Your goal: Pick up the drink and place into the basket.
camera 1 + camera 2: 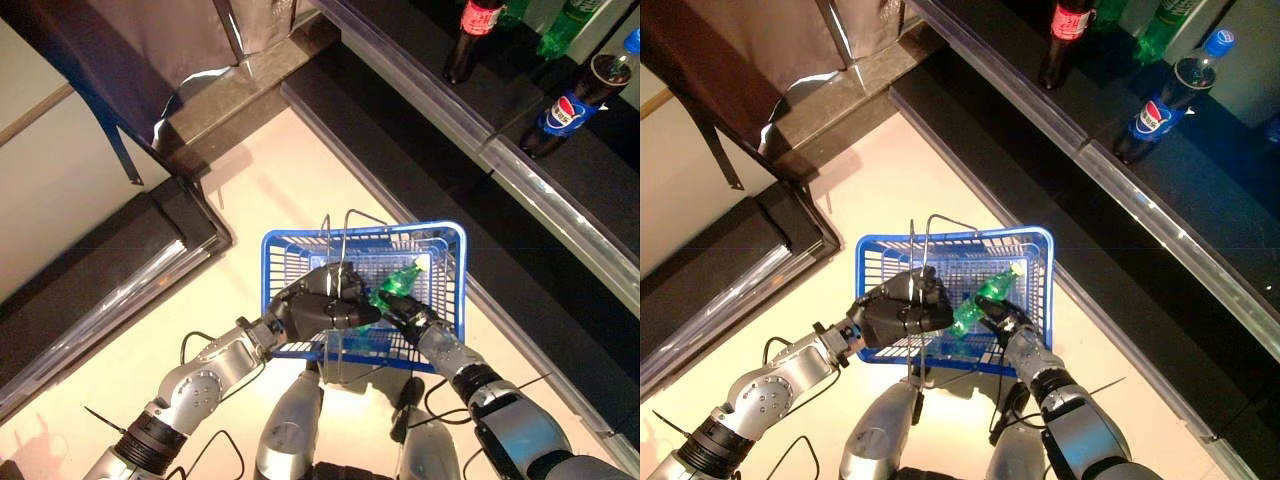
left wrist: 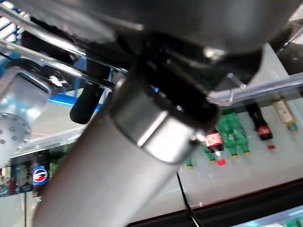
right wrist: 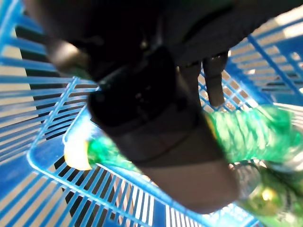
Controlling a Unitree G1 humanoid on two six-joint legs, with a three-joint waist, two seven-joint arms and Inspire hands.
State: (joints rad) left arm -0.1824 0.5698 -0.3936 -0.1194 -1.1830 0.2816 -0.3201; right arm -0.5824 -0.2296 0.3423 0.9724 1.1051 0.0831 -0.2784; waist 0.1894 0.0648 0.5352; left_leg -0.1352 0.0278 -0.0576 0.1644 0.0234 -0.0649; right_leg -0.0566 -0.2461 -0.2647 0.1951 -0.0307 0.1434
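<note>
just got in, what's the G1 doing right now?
It is putting a drink in a shopping basket. The left hand is curled round the wire handles of the blue basket and holds it off the floor. The right hand grips a green bottle over the basket's inside, not yet let go. More bottles, among them a cola bottle, stand on the dark shelf ahead.

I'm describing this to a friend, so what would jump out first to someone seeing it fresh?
The blue basket on the pale floor, its wire handles held by the left hand. Over it, the right hand grips a green bottle. Dark cola bottles stand on the black shelf at the right.
</note>
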